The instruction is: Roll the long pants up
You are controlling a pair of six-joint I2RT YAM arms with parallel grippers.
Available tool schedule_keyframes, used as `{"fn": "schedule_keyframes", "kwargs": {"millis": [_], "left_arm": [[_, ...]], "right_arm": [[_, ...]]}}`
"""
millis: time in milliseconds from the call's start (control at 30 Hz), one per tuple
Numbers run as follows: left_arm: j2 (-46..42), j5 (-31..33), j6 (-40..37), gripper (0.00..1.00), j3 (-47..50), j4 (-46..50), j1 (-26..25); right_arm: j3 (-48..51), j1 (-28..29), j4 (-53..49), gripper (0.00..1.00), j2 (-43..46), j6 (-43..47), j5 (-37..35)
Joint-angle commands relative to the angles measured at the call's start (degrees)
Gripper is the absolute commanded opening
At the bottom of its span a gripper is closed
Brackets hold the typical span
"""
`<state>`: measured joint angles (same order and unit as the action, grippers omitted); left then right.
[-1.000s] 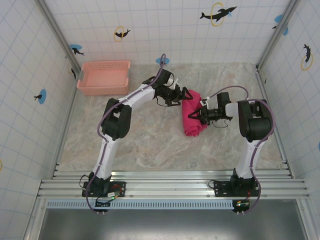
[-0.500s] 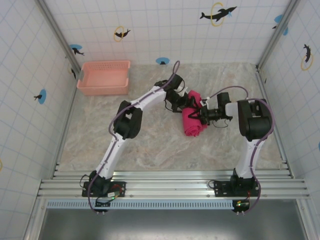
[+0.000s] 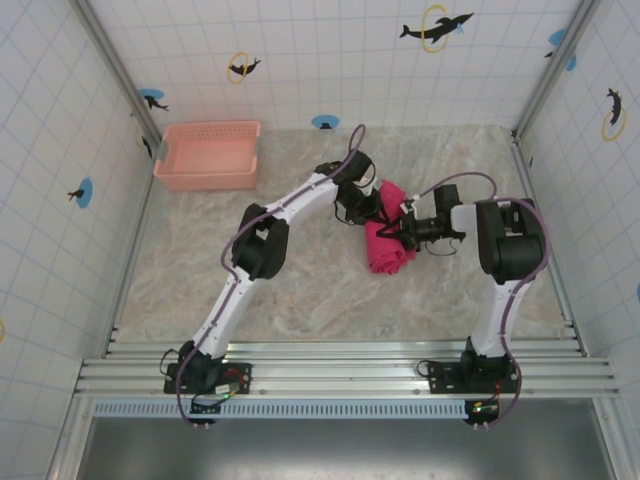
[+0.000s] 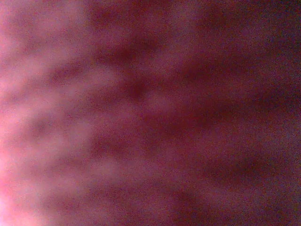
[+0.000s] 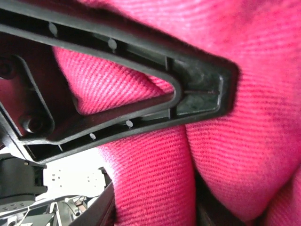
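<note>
The pants [image 3: 383, 255] are lying rolled in a bundle right of centre. My right gripper [image 3: 403, 232] is pinching a fold from the right, probably pinning the roll against unwinding. My left gripper [image 3: 373, 208] is pressing its far end; I cannot tell its jaw width.

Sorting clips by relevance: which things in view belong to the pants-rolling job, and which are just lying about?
In the job:
- long pants, in a bundle
- left gripper, at the bundle
- right gripper, with cloth between its fingers

Lying about:
- pink basket, far left, apart from both arms
</note>
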<state>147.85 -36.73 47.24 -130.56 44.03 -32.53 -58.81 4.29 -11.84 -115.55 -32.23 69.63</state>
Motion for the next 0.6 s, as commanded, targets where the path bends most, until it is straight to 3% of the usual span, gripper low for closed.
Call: {"fn": "schedule_keyframes", "kwargs": {"millis": [0, 100, 267, 400, 567], "left_arm": [[2.3, 8.53, 2.45, 0.0, 0.24, 8.89, -0.61], [0.31, 14.38, 2.87, 0.0, -0.01, 10.53, 0.46], [-2.42, 18.59, 4.4, 0.0, -1.6, 10.41, 3.21], [-3.55, 20.56, 5.94, 0.0, -5.24, 9.6, 5.86], [-6.72, 21.05, 11.26, 0.0, -4.74, 0.65, 8.68]], "right_arm": [[6.85, 0.08, -10.21, 0.44, -0.32, -5.94, -25.61], [7.89, 0.51, -11.87, 0.46, 6.18, -8.68, -34.33], [6.44, 0.51, -20.13, 0.49, 22.69, -6.48, -57.01], [6.64, -2.34, -24.69, 0.51, 35.37, -5.54, -64.16], [8.07, -3.06, -29.99, 0.51, 43.2, -2.42, -68.61]]}}
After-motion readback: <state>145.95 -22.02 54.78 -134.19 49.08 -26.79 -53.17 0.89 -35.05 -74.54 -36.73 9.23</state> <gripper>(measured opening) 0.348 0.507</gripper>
